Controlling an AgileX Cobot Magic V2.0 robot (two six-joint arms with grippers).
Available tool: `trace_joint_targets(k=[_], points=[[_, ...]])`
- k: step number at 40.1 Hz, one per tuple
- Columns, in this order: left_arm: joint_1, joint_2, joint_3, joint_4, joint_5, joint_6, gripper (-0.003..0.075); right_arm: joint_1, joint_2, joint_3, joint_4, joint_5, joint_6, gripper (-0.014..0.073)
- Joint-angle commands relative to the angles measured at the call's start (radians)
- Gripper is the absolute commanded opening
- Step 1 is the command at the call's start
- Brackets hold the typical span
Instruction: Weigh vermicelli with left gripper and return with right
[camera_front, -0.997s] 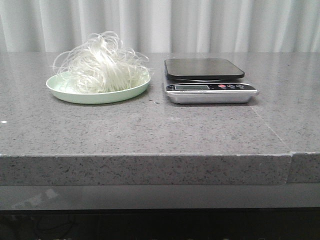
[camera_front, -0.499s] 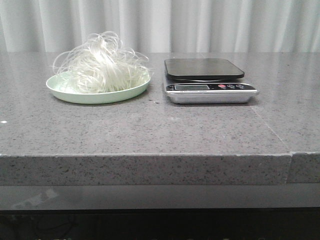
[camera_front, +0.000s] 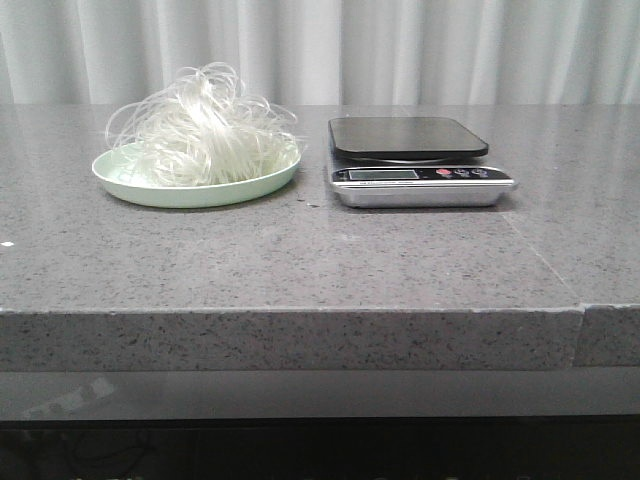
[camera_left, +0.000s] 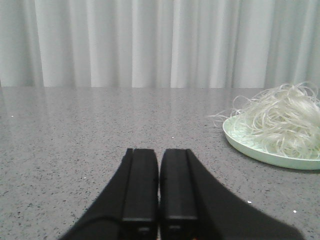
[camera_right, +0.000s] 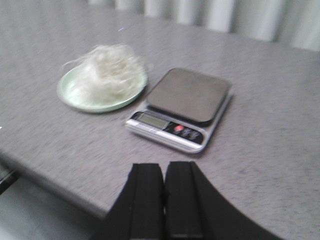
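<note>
The vermicelli (camera_front: 200, 125), a fluffy nest of thin white strands, lies on a pale green plate (camera_front: 130, 185) at the table's back left. A silver kitchen scale (camera_front: 418, 160) with a black platform stands just right of the plate, nothing on it. Neither gripper shows in the front view. In the left wrist view my left gripper (camera_left: 159, 152) is shut and empty, low over bare table, with the vermicelli (camera_left: 282, 120) and plate (camera_left: 250, 149) off to one side. In the right wrist view my right gripper (camera_right: 164, 167) is shut and empty, above the table's front edge, short of the scale (camera_right: 182, 107) and vermicelli (camera_right: 110, 65).
The grey stone table (camera_front: 300, 260) has a seam at the front right and a front edge close to the right gripper. White curtains (camera_front: 400, 50) hang behind the table.
</note>
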Motion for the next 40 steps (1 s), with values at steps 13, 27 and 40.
trace_joint_targets(k=[13,27,40], points=[[0.001,-0.023,0.038,-0.009,-0.082,-0.003,0.0154,-0.373,-0.334,0.462,-0.003,-0.556,0.000,0.0158],[0.001,-0.023,0.038,-0.009,-0.082,-0.003,0.0154,-0.471,-0.445,0.750,0.006,-0.726,0.001,0.0158],[0.001,-0.023,0.038,-0.009,-0.082,-0.003,0.0154,-0.477,-0.445,0.748,0.009,-0.705,0.001,0.0158]])
